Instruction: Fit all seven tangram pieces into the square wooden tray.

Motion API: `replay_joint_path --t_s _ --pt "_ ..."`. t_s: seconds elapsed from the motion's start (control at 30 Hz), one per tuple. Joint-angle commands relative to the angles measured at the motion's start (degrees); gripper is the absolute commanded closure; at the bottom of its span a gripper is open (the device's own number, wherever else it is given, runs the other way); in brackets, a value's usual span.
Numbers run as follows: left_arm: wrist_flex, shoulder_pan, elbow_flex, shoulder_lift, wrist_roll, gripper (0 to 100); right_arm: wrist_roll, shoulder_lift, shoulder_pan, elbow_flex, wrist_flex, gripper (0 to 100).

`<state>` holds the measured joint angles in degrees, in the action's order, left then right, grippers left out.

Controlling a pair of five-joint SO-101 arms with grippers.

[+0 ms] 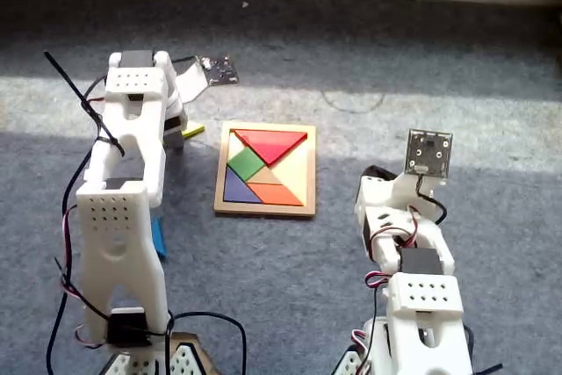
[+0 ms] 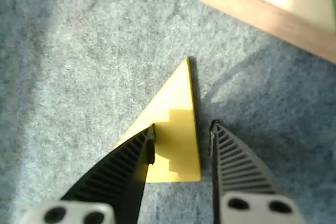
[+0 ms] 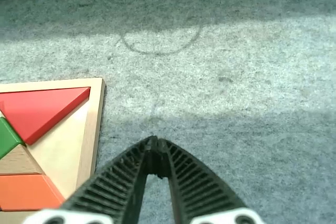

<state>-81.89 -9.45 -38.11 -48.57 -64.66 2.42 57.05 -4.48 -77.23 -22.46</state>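
The right gripper (image 3: 156, 145) is pressed shut on nothing, parked low over bare carpet just beside the wooden tray (image 3: 97, 124), its arm folded back. That looks like a waiting pose, kept out of the other arm's way. Near the foot of the left arm a light blue piece (image 1: 158, 236) lies on the carpet, partly hidden by the arm and well apart from the tray, so it is likely waiting its turn.

The tray (image 1: 263, 210) sits flat between the two arms. It holds a red triangle (image 1: 272, 142) along its far edge, a green square (image 1: 244, 164), a dark blue triangle (image 1: 237, 189), an orange piece (image 1: 279, 193) and a pale wood-coloured triangle (image 1: 263, 175). The side toward the right arm shows bare wood (a gap that seems meant for a large triangle).

Beside the tray's far corner, the left gripper (image 2: 182, 128) stands narrowly open over the yellow triangle (image 2: 170, 103). One finger (image 2: 134, 156) overlaps the piece and the other is just off one of its short edges, which suggests a grasp being lined up rather than made. The triangle lies flat on the carpet near the tray's rim (image 2: 262, 17).

The surface is grey-blue short-pile carpet (image 1: 351, 261), which may let thin pieces sink a little. A bright band of sunlight crosses it farther out, with a faint ring mark (image 1: 351, 101) inside it. At the far edge runs a pale strip, perhaps a wall base.
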Motion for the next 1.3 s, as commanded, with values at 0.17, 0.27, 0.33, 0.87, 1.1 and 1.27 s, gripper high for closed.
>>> replay_joint_path --t_s 0.17,0.27,0.33,0.87,1.1,1.27 --pt "-7.4 -0.8 -13.5 0.5 0.1 74 -1.4 0.9 0.7 0.6 1.3 98.8" --pt "-3.4 -1.3 -13.6 0.5 5.8 74 -2.2 1.0 0.7 0.6 1.3 98.8" --pt "0.4 -1.4 -13.4 0.4 9.9 74 -2.2 1.0 0.7 0.6 1.3 98.8" --pt "16.5 -5.8 -13.6 -10.2 30.1 77 -2.4 1.0 0.7 0.5 1.3 98.8" --pt "3.5 -7.5 -13.7 -10.2 23.8 78 -2.5 1.0 0.6 0.6 1.3 98.8" --pt "-7.2 -7.6 -13.7 -6.0 23.6 78 -2.5 1.1 0.6 0.6 1.3 98.8"
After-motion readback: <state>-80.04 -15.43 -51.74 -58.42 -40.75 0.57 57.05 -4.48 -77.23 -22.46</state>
